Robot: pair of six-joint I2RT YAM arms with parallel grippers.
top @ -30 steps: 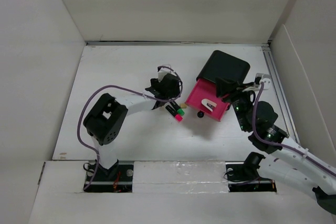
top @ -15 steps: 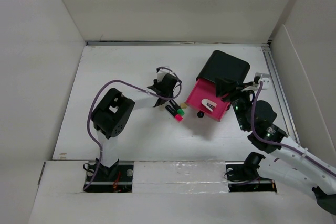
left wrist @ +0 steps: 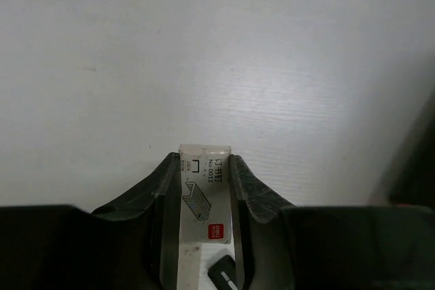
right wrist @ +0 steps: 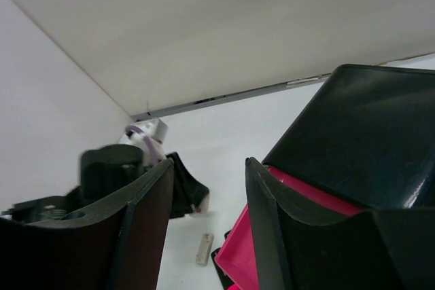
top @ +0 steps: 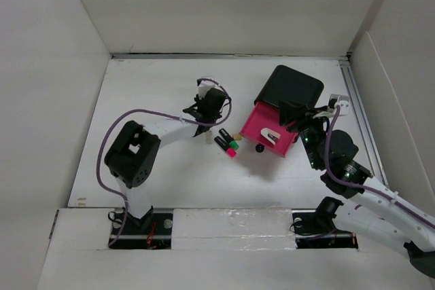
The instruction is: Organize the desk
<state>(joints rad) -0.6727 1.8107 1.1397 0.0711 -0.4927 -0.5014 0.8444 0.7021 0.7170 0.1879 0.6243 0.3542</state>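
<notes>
The desk [top: 146,89] is a broad white tabletop. My left gripper [top: 205,131] hangs over its middle, shut on a small pale staple box [left wrist: 205,188] with a red label. The box [top: 204,138] sticks out past the fingertips [left wrist: 239,174]. A black piece with white print [left wrist: 223,276] shows under the box. My right gripper [right wrist: 210,162] stands open at the right with nothing between its fingers. It [top: 300,117] sits beside the pulled-out pink drawer [top: 257,124] of the black cabinet [top: 292,86].
Two black markers [top: 226,142] with green and pink caps lie left of the drawer, with a small yellowish piece [top: 237,136] and a black ball [top: 259,147] nearby. A white item [top: 272,135] lies in the drawer. White walls enclose the desk on three sides.
My left gripper has shut on the staple box and drawn back a little to the left, away from the markers. The right arm has not moved.
</notes>
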